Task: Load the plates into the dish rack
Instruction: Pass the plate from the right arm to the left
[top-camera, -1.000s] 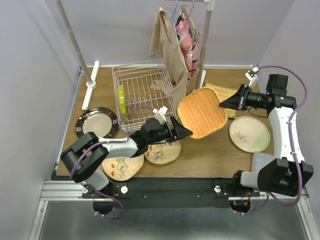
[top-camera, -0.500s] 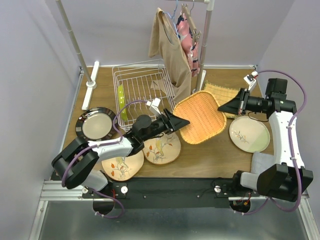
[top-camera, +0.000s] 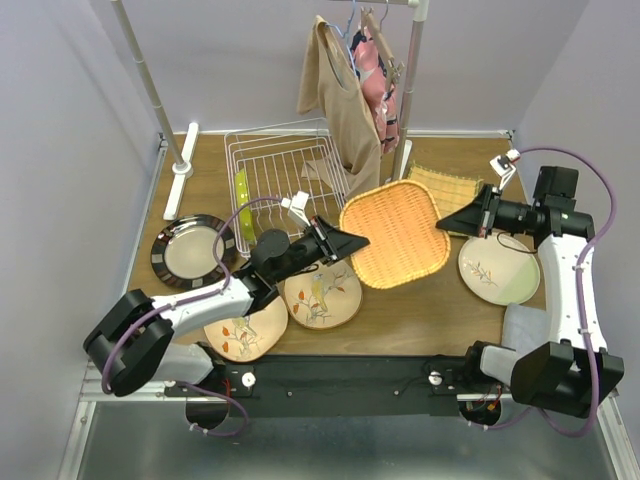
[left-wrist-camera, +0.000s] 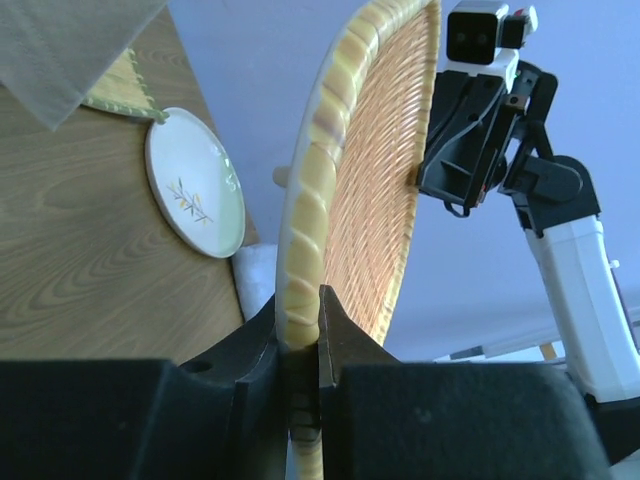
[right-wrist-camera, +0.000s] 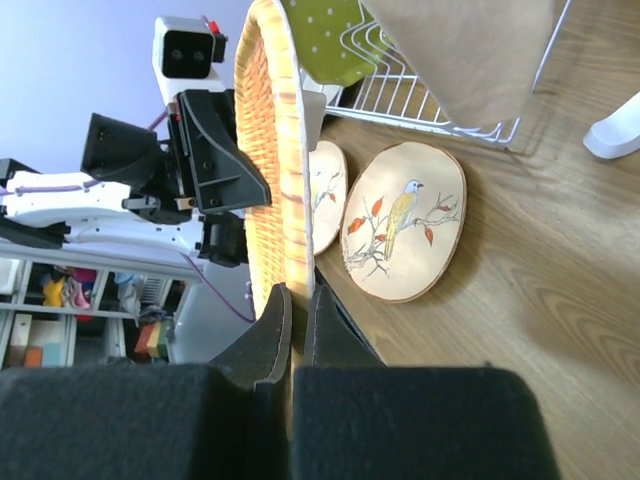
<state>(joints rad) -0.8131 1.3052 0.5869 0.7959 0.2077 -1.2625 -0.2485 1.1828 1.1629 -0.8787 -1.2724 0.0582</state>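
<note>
two rim edges of the orange plate are clamped: left fingers at 9 o'clock, right fingers at 3. it is held above the desk, dish rack at 11 o'clock; unmatched pulls could wrench it loose.

Yellow woven plate partly hidden behind orange plate; lime plate cut off by frame top.

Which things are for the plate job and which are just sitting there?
For the job: orange woven plate; dish rack; lime plate; yellow woven plate; cream-green plate; dark-rimmed plate; bird plate; second bird plate.
Just there: beige top; pink garment; white rail stand.
</note>
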